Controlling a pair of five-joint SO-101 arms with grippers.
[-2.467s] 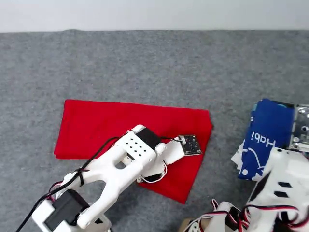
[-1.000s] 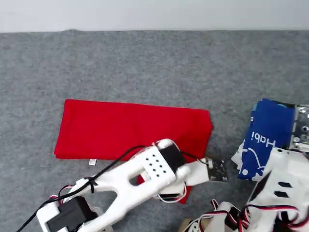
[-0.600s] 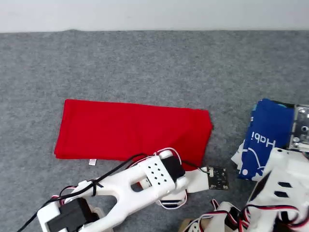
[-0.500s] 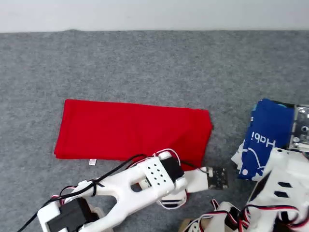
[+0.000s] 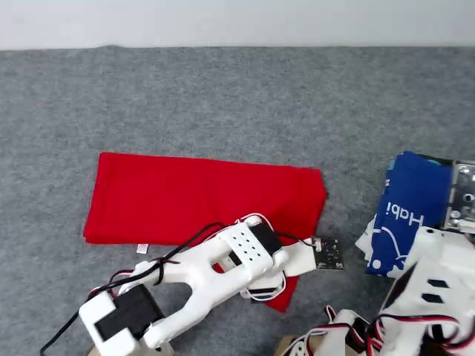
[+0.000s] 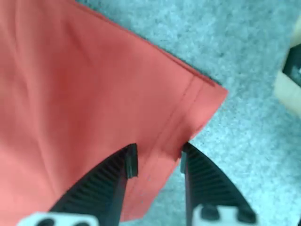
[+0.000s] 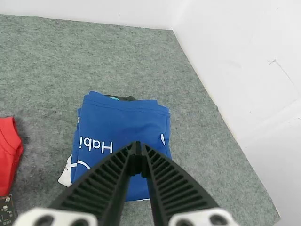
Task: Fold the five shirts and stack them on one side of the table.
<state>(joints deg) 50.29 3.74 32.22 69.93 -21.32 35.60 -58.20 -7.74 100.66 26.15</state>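
A red shirt (image 5: 200, 199) lies folded into a long strip mid-table. My left arm (image 5: 237, 259) hangs over its near right corner. In the left wrist view my left gripper (image 6: 157, 155) is open, its fingers straddling the hemmed corner of the red shirt (image 6: 94, 94) just above the cloth. A folded blue shirt (image 5: 412, 211) tops a small pile at the right side. My right gripper (image 7: 136, 147) is shut and holds nothing, hovering above the blue shirt (image 7: 122, 127). The right arm (image 5: 438, 297) sits at the near right.
Grey felt covers the table (image 5: 237, 96), with open room behind and left of the red shirt. A white wall (image 7: 235, 70) borders the table past the blue pile. White cloth edges (image 5: 366, 245) stick out under the blue shirt.
My left arm swung from above the red shirt's middle to its near right corner, then drew back a little over the cloth. The right arm and blue pile stayed still.
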